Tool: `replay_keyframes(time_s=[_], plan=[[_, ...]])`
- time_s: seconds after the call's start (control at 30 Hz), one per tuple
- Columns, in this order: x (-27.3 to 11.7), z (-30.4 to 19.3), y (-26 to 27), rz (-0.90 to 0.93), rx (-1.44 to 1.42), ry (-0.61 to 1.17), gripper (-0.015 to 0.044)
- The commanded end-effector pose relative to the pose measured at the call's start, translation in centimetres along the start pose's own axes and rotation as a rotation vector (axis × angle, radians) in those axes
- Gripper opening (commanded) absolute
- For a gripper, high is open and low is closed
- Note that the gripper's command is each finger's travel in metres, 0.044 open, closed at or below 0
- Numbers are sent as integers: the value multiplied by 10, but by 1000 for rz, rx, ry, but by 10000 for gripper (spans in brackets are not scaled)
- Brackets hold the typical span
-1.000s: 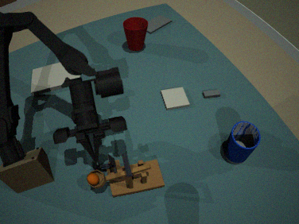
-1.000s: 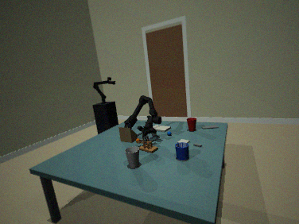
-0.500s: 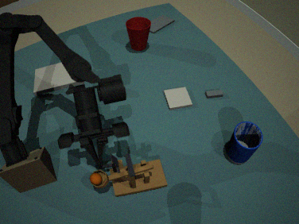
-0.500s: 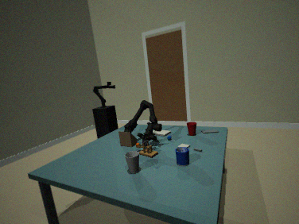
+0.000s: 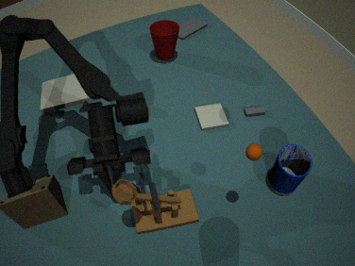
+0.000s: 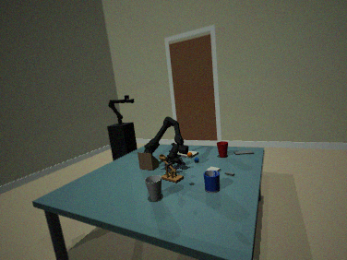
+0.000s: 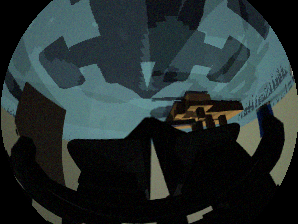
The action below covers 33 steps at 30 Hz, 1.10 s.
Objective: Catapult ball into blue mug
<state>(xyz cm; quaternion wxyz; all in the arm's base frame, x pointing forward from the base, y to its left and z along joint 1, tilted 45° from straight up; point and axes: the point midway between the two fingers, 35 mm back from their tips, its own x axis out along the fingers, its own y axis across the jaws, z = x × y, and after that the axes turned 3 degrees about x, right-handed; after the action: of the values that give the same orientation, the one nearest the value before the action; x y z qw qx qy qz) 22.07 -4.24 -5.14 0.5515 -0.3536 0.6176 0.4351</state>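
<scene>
The orange ball (image 5: 254,151) (image 6: 189,154) is in the air, out of the catapult's cup, between the catapult and the blue mug; a small round shadow lies on the table below it. The wooden catapult (image 5: 189,212) (image 6: 173,178) (image 7: 205,111) stands on the table with its arm raised and its round cup (image 5: 125,191) empty. The blue mug (image 5: 286,176) (image 6: 211,182) stands upright to the catapult's right in the top view. My gripper (image 7: 149,121) is shut and empty, its fingertips beside the catapult's cup end.
A brown block (image 5: 40,203) (image 6: 147,161) stands left of the catapult. A red cup (image 5: 164,41) (image 6: 222,148) is at the back, and a grey cup (image 6: 153,188) in front. A blue ball (image 6: 197,159), a pale square (image 5: 211,116) and a small grey block (image 5: 255,111) lie on the table.
</scene>
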Motion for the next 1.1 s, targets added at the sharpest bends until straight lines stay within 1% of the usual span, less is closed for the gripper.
replay_keyframes(time_s=[0.0,0.07,0.13,0.27,0.3,0.53,0.83,1.07], plan=[[-54,-17,-15,-41,6,-6,0],[-87,-29,-12,-43,6,-4,0],[-109,-37,-7,-44,5,-3,0],[-114,-39,-6,-45,5,-3,0],[-98,-33,-11,-50,11,-8,26],[-104,-40,-38,-104,112,-42,210],[-115,-48,-84,-163,322,-144,440],[-123,-56,-123,-187,517,-255,440]])
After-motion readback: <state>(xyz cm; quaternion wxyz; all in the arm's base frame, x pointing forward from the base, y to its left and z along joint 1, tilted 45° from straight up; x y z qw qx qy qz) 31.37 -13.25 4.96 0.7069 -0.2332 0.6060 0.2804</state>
